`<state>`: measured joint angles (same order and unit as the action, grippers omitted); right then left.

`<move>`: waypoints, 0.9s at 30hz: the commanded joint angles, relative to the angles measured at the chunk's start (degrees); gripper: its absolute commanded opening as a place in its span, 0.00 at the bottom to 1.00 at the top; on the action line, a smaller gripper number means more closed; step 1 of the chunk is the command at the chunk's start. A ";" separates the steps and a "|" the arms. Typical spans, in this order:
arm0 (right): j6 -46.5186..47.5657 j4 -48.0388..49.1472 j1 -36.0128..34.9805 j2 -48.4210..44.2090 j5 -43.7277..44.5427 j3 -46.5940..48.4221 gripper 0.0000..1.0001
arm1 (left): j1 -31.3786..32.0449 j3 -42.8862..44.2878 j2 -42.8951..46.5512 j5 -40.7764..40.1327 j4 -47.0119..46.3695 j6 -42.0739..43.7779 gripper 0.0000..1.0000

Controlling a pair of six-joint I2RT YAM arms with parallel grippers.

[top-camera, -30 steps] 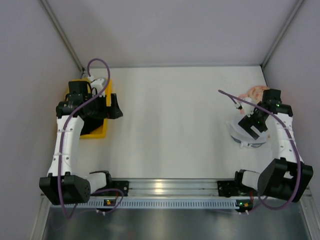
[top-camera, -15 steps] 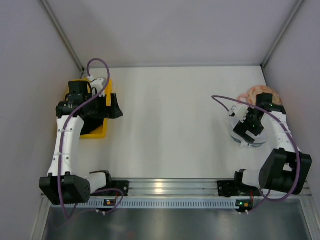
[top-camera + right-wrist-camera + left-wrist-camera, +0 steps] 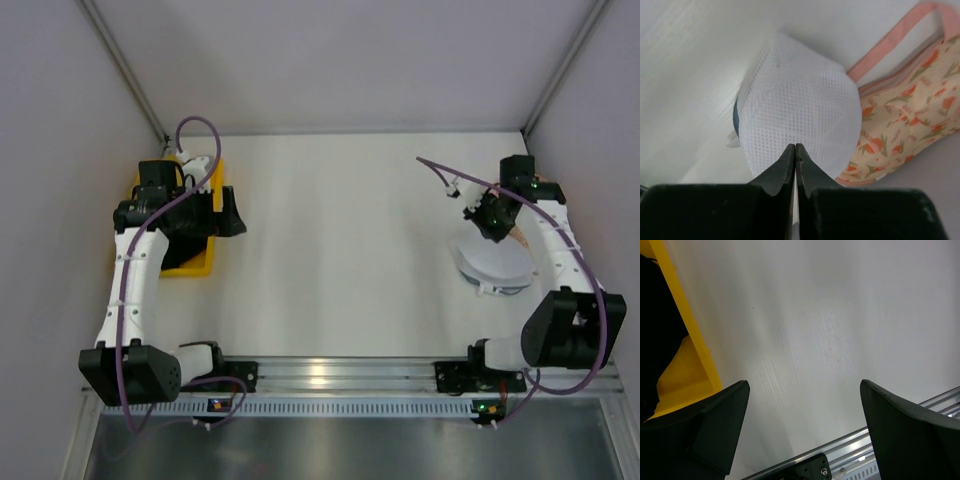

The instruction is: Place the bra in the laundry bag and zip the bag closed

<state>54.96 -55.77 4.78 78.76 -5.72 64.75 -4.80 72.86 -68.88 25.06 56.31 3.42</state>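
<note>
1. The right pincer (image 3: 795, 146), jaws pressed together, hovers empty above the white mesh laundry bag (image 3: 800, 105); open and lower to grasp it.
2. The left pincer (image 3: 804, 385), spread wide, hovers beside the black bra (image 3: 655, 330) in the yellow tray (image 3: 690, 345).

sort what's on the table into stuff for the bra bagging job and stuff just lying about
For the job: mesh bag; black bra, only a dark patch in the tray.
Lying about: yellow tray; pink floral tote bag.
</note>
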 commanded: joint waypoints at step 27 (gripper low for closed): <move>3.04 22.00 -11.46 -17.16 16.61 -24.75 0.99 | -0.13 2.72 0.06 4.91 -0.06 2.91 0.98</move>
<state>55.24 -46.09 -6.94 60.88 6.57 41.71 -4.80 73.19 -68.49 28.64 56.64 6.11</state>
